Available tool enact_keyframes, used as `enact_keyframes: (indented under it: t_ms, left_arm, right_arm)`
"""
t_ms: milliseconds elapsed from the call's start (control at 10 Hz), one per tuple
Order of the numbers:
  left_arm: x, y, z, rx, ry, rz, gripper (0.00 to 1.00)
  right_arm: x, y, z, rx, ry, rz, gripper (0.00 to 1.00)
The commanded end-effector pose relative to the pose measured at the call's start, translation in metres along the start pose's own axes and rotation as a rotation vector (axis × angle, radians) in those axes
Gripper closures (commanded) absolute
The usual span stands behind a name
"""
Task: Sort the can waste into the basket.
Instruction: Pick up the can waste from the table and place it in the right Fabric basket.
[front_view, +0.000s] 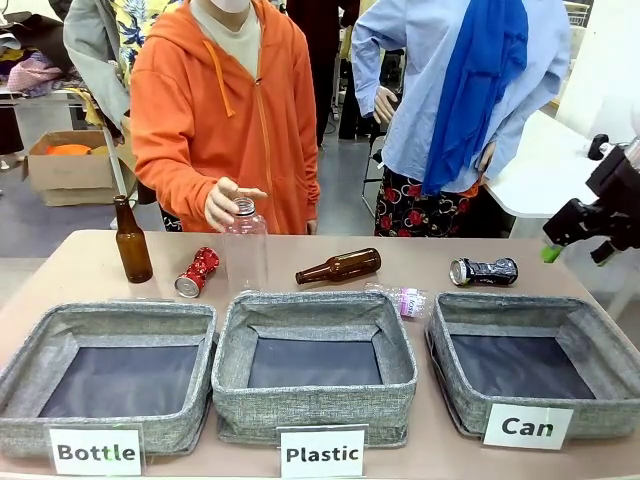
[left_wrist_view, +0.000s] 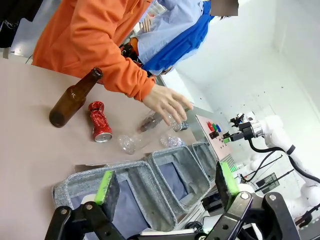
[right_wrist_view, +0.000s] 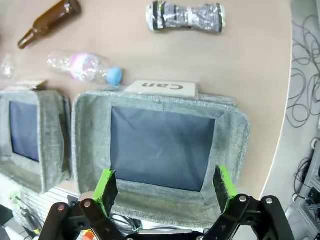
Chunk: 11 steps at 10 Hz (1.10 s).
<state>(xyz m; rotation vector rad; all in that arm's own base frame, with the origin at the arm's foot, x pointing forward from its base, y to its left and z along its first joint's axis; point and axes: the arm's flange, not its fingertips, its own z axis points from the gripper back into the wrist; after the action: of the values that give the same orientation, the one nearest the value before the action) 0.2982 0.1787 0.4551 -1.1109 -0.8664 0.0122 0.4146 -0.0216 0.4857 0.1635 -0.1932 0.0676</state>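
Two cans lie on their sides on the worktop (front_view: 70, 270), both outside the baskets. The red can (front_view: 197, 272) is toward the far left, between an upright brown bottle (front_view: 131, 243) and an upright clear plastic bottle (front_view: 245, 250). The dark can (front_view: 484, 271) is toward the far right, just behind the far rim of the Can basket (front_view: 510, 304).

Three grey baskets stand in a row along the near edge, each with a white label. The Bottle basket (front_view: 120, 312) is on the left, the Plastic basket (front_view: 310, 303) is in the middle and the Can basket is on the right. All three show bare dark lining.

Two brown bottles are out; the second brown bottle (front_view: 340, 266) lies near the middle of the far edge. Two clear plastic bottles are out as well; the crushed plastic bottle (front_view: 405, 299) lies between the Plastic and Can baskets. One person's hand (front_view: 228, 200) rests on the cap of the upright clear bottle.

Both grippers have their jaws spread wide and hold nothing. The right gripper (right_wrist_view: 165, 182) hangs above the Can basket without touching it. The left gripper (left_wrist_view: 166, 181) hangs to the left of the row of baskets, well apart from the red can.
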Motion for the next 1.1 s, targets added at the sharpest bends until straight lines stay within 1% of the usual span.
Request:
enact_keyframes:
  t_ms: [0,200,300,400,500,700,900,1000]
  left_arm:
    - [0.001,0.001,-0.001,-0.018,-0.021,-0.024,0.0]
    - [0.001,0.001,-0.001,-0.018,-0.021,-0.024,0.0]
    - [0.001,0.001,-0.001,-0.018,-0.021,-0.024,0.0]
    - [0.001,0.001,-0.001,-0.018,-0.021,-0.024,0.0]
    - [0.001,0.001,-0.001,-0.018,-0.021,-0.024,0.0]
    - [0.001,0.001,-0.001,-0.018,-0.021,-0.024,0.0]
    - [0.001,0.001,-0.001,-0.018,-0.021,-0.024,0.0]
    - [0.001,0.001,-0.001,-0.018,-0.021,-0.024,0.0]
  right_arm:
    - [0.035,0.002,-0.002,-0.044,0.031,0.037,0.0]
    - [0.084,-0.007,-0.011,-0.044,0.091,0.054,0.0]
    - [0.105,-0.01,-0.02,-0.037,0.126,0.088,0.0]
    - [0.122,-0.015,-0.033,-0.052,0.133,0.077,0.0]
    - [0.134,-0.02,-0.046,-0.046,0.129,0.083,0.0]
    - [0.153,-0.029,-0.07,-0.074,0.139,0.113,0.0]
    - [0.166,-0.037,-0.081,-0.035,0.161,0.267,0.0]
    - [0.168,-0.04,-0.083,-0.007,0.198,0.407,0.0]
